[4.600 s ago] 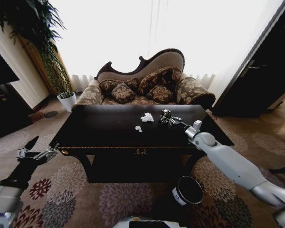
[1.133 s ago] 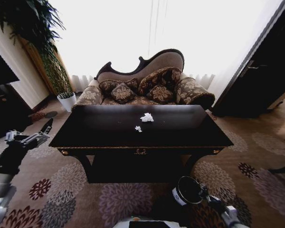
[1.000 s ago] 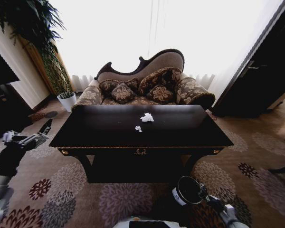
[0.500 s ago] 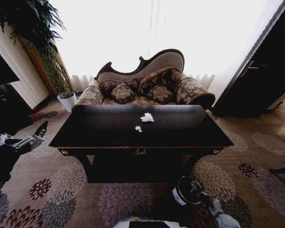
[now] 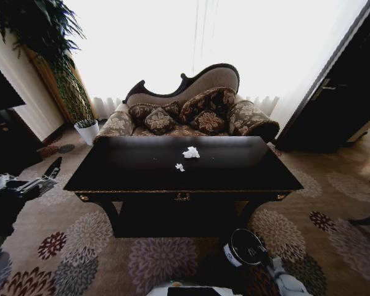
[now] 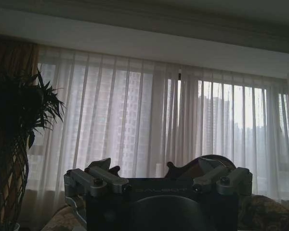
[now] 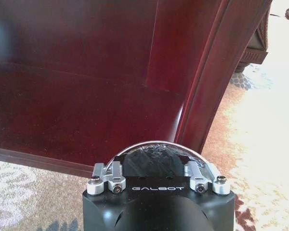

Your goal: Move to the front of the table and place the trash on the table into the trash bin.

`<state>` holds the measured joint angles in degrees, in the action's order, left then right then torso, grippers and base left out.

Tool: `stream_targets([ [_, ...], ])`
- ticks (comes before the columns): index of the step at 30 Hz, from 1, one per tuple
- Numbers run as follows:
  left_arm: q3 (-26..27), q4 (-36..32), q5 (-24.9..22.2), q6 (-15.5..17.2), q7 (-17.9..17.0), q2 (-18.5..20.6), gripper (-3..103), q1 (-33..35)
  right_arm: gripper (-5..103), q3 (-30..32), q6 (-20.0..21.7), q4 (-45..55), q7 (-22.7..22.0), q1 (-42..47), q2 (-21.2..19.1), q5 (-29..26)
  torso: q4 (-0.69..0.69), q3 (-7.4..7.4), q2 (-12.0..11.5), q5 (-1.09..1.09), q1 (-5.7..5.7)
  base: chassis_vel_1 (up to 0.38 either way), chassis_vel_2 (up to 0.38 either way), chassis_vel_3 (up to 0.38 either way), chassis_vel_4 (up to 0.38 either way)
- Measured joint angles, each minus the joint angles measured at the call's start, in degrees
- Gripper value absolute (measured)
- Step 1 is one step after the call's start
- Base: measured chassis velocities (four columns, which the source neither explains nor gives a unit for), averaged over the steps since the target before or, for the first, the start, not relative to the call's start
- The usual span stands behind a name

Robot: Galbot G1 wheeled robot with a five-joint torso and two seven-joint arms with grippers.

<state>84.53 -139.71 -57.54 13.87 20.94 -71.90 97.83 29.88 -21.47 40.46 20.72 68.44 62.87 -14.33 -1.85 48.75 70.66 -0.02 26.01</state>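
Note:
Two white crumpled paper scraps, the trash, lie on the dark glossy table (image 5: 142,176): a larger one (image 5: 190,152) and a smaller one (image 5: 180,167) a little in front of it. The black round trash bin (image 5: 243,248) stands on the carpet below the table's front right. My right gripper (image 5: 263,258) is low at the bin's rim. In the right wrist view the bin's rim and black liner (image 7: 156,153) sit directly beyond that gripper's body. My left gripper (image 5: 42,176) is open and holds nothing, out past the table's left end.
An ornate sofa (image 5: 191,105) with cushions stands behind the table. A tall plant in a white pot (image 5: 86,131) is at the back left, dark furniture (image 5: 3,132) at the left and a dark door (image 5: 345,92) at the right. Patterned carpet (image 5: 154,259) lies in front.
The right arm, which held a dark object over the table earlier, came down to the bin and has sunk a little lower. The left gripper rose a little.

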Motion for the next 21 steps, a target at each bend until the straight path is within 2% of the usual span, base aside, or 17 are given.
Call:
stream_targets([
  [1,-0.56,0.21,0.03,0.0,0.02,-0.02,100,-0.44,69,0.34,0.42,2.58,0.03,1.63,0.21,-0.74,0.0,0.0,0.0,-0.01,0.0,0.0,0.0,0.0,0.0],
  [3,-0.82,0.42,0.15,0.0,0.02,-0.01,100,-0.66,69,0.49,0.72,4.14,0.03,2.71,0.43,-1.19,0.0,0.0,0.0,-0.01,0.0,0.0,0.0,0.0,0.0],
  [7,-2.88,1.53,1.22,0.0,0.05,-0.29,100,-1.95,90,1.92,1.98,13.29,-0.03,8.89,2.58,-2.81,-0.01,0.0,0.0,-0.01,0.0,0.0,0.0,0.0,0.0],
  [9,-3.24,1.69,1.42,-0.01,0.06,-0.36,100,-2.16,90,2.15,2.34,14.92,-0.12,9.95,2.98,-3.28,-0.01,0.0,0.0,-0.01,0.0,0.0,0.0,0.0,0.0],
  [10,-4.25,2.28,2.14,-0.05,0.11,-0.46,100,-2.86,99,2.89,2.79,19.29,-0.1,12.79,4.16,-4.09,-0.02,0.0,0.0,0.01,0.0,0.0,0.0,0.0,0.0],
  [17,-7.15,4.7,5.33,-0.74,0.46,-0.53,100,-4.65,100,5.68,2.41,28.13,0.08,19.34,6.42,-3.06,-0.01,0.0,0.0,-0.01,0.0,0.0,0.0,0.0,0.0],
  [21,-8.79,5.77,5.75,-0.89,0.51,-0.17,100,-5.87,100,7.34,3.51,37.25,-1.17,25.09,8.42,-6.89,-0.01,0.0,0.0,-0.01,-0.01,0.0,0.0,0.0,0.0],
])
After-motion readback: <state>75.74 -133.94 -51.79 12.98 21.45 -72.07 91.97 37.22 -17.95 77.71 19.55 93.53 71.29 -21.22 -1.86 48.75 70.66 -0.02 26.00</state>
